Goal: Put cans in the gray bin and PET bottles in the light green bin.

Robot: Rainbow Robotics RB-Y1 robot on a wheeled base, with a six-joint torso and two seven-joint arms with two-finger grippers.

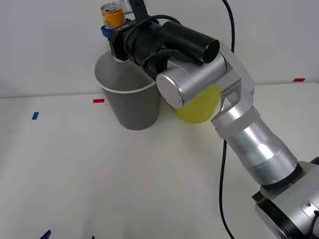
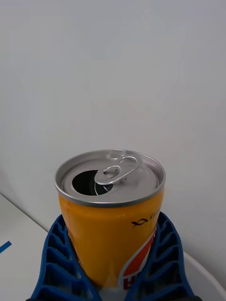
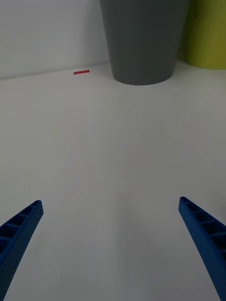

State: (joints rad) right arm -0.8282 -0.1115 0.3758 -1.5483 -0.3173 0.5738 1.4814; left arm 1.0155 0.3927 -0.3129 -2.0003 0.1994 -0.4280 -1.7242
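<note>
Your right hand (image 1: pixel 113 28) grips the can (image 1: pixel 113 16) upright above the gray bin's (image 1: pixel 128 107) far rim; only the drop remains. Light green bin (image 1: pixel 198 107) sits right. Left hand (image 3: pixel 110 235) waits wide over the near counter (image 1: pixel 72 175).

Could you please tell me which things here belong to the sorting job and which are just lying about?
Part of the job:
- can, held upright in the right tool above the gray bin
- green bin, beside the gray one
- left tool, open, low over the table

Just lying about:
- red tape mark
- blue tape mark
</note>
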